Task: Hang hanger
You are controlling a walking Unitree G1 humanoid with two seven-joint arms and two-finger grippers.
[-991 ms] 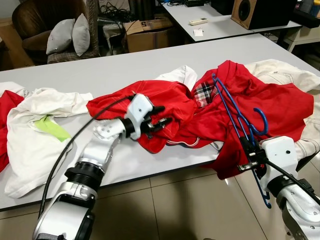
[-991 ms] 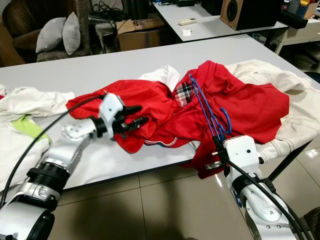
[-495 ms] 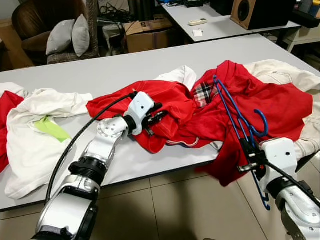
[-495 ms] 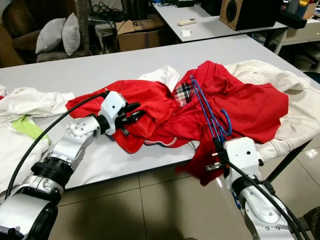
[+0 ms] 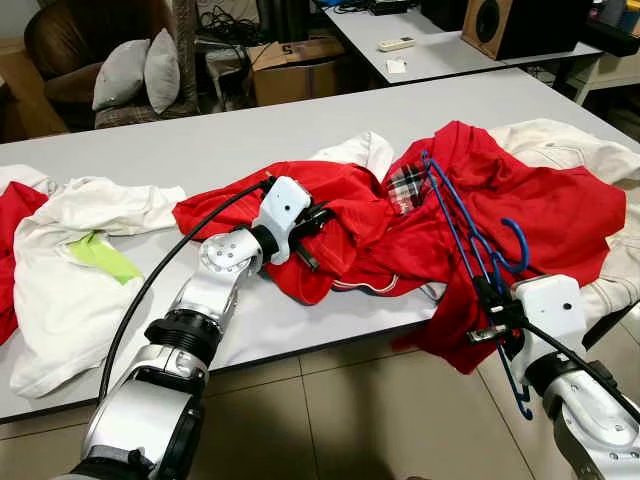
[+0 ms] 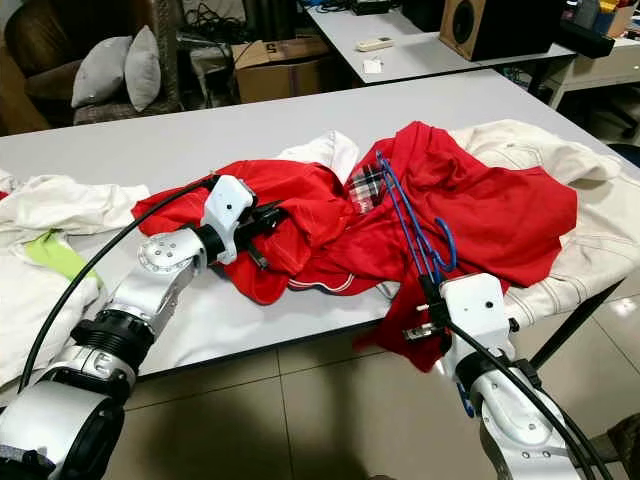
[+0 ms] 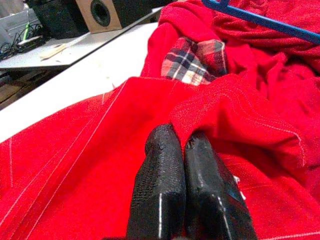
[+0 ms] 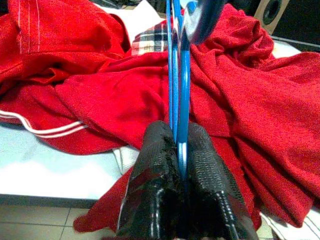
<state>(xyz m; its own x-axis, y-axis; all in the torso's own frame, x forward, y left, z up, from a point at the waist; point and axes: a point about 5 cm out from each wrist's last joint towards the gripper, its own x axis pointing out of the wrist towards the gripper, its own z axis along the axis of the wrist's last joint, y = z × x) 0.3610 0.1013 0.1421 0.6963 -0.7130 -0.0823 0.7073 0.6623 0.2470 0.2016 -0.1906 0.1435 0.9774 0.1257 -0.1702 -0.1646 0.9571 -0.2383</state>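
My right gripper (image 8: 181,150), low at the right of the frame, is clamped on the thin blue plastic hanger (image 5: 470,235) slanting up over the crumpled red jacket (image 5: 520,200), while my left gripper (image 7: 181,150) pinches a stitched red fold at centre.

Far table (image 5: 200,140) seems open; red shirt (image 5: 560,210) crowds the near edge.

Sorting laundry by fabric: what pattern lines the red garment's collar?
Plaid lining, red, white and dark checks; clearest in the left wrist view.
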